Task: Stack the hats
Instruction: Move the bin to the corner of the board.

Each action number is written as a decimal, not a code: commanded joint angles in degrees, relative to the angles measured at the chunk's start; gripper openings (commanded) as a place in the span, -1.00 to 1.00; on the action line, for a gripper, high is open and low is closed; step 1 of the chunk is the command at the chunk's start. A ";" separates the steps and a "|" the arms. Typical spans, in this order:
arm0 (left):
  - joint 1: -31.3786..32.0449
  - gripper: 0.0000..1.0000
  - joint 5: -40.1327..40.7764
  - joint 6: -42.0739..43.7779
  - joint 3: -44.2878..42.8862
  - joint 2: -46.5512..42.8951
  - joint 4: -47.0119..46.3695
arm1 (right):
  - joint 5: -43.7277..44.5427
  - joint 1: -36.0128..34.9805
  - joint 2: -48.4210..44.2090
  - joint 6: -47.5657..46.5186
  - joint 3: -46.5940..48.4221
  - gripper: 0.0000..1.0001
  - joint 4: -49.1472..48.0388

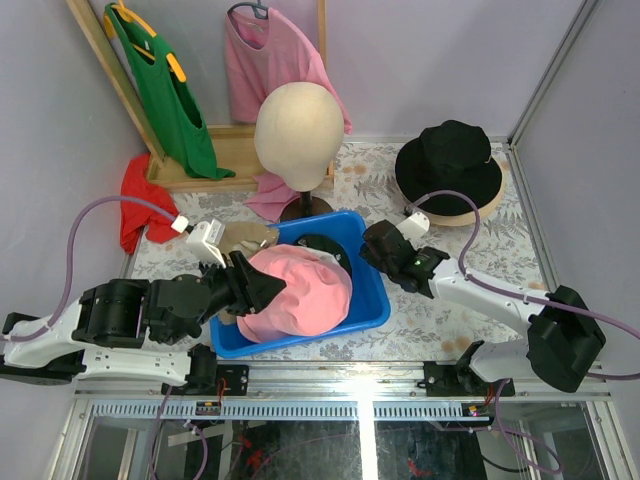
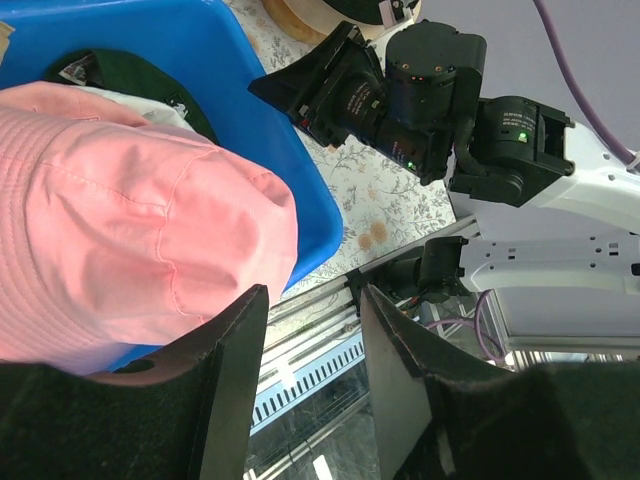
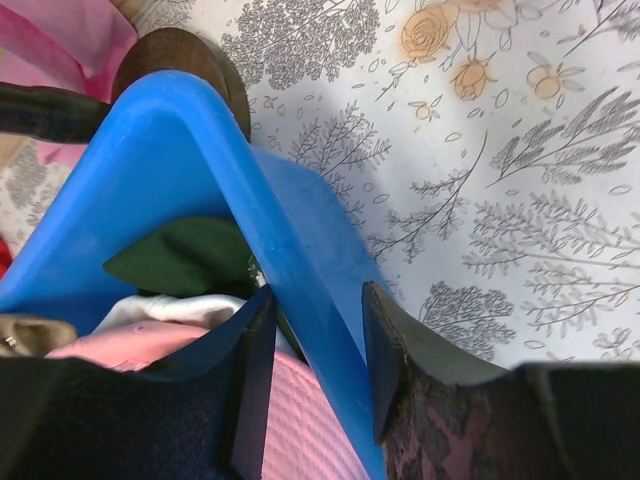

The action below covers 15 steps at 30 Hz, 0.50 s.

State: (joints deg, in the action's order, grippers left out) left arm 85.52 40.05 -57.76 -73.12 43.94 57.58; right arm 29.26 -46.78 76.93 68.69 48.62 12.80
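Table: floral cloth (image 1: 370, 185) carries a blue bin (image 1: 300, 340) set between the two arms, and the hats lie piled in it.
Left gripper: (image 1: 262, 285) sits at the bin's left side with its fingers apart and nothing between them. The pink bucket hat (image 1: 305, 290) lies just outside one finger.
Left-hand move: the brim probably has to go fully between the fingers rather than be nudged from outside. A straight lift should then keep the caps beneath from being dragged.
Tan cap: (image 1: 245, 238) lies at the bin's back left corner, partly behind the left gripper.
Pink bucket hat: it tops the pile and covers most of the bin.
Dark green cap: (image 1: 320, 243) shows only as a sliver behind the pink hat.
Right gripper: (image 1: 372, 248) straddles the bin's right rear wall, one finger inside and one outside. I cannot tell whether they squeeze it.
Right-hand move: a steady hold there would likely stop the bin sliding.
Hidden: how the caps lie under the pink hat is not visible, and no second pink cap can be picked out. A white scrap (image 3: 160, 310) beside the green cap is unidentifiable.
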 commanded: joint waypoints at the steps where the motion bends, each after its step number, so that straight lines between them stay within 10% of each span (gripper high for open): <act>1: 0.37 -0.18 0.97 -0.52 -0.52 -0.06 -0.47 | 1.82 0.77 -2.16 15.91 -1.31 -1.00 -8.36; 15: 0.38 -0.17 1.78 0.27 -1.15 1.31 -1.11 | -6.67 -4.91 11.52 7.71 11.00 -1.00 -12.71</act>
State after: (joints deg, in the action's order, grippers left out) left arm 85.52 40.10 -57.82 -73.14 44.45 57.58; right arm 24.69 -47.05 81.06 77.58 49.89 6.50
